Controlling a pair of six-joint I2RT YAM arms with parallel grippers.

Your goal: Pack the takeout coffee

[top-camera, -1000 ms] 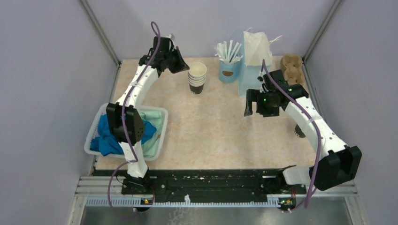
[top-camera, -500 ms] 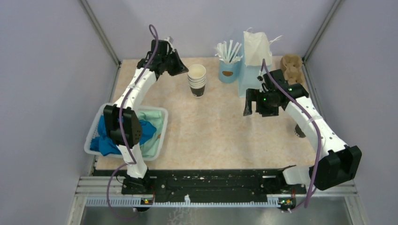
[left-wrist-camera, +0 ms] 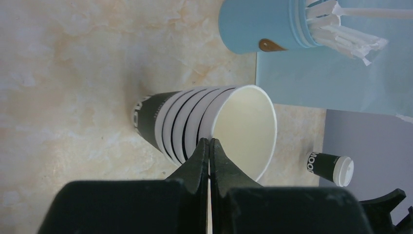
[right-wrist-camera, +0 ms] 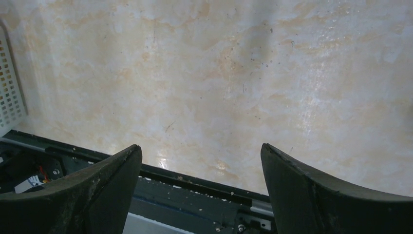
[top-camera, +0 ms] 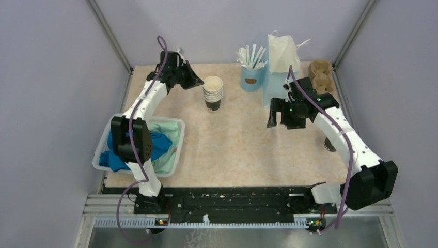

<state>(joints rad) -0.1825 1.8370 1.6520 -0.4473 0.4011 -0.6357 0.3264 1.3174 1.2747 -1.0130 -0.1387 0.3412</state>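
The takeout coffee [left-wrist-camera: 331, 168], a small cup with a black band and a white lid, stands at the table's right side. In the top view only a dark sliver of the takeout coffee [top-camera: 328, 146] shows beside my right forearm. My left gripper [top-camera: 198, 83] is shut at the back left. In its wrist view the left gripper [left-wrist-camera: 209, 141] has one finger outside and one inside the rim of the top cup of a lidless cup stack [left-wrist-camera: 195, 124]. My right gripper [top-camera: 277, 118] hangs open over bare table, nothing between its fingers [right-wrist-camera: 117, 170].
A light blue cup of white sticks [top-camera: 252, 77] stands at the back beside a pale blue paper bag [top-camera: 274, 88]. A cardboard cup carrier [top-camera: 321, 74] sits in the back right corner. A white basket [top-camera: 178, 124] of blue cloths is at the near left.
My left gripper has moved slightly nearer, and the lidless cup stack has shifted nearer with it. The right arm has barely moved.
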